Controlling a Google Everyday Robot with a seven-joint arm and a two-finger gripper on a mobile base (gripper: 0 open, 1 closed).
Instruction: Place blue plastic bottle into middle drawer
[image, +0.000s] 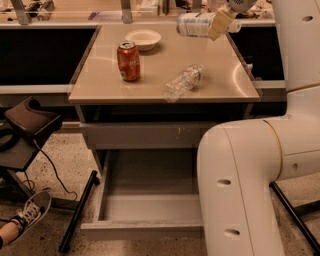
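Observation:
The blue plastic bottle (196, 24), stubby with a pale blue-and-white label, lies on its side in the air above the back right of the table top. My gripper (218, 23) is shut on it at the top right of the view. The middle drawer (150, 200) stands pulled open below the table, its flat grey inside bare; my white arm hides its right part.
On the table top (150, 82) stand a red soda can (128, 61), a white bowl (143, 39) and a slimmer clear bottle (183, 82) lying on its side. A closed scratched drawer front (145, 135) sits above. A chair base and a person's shoe (30, 212) are at left.

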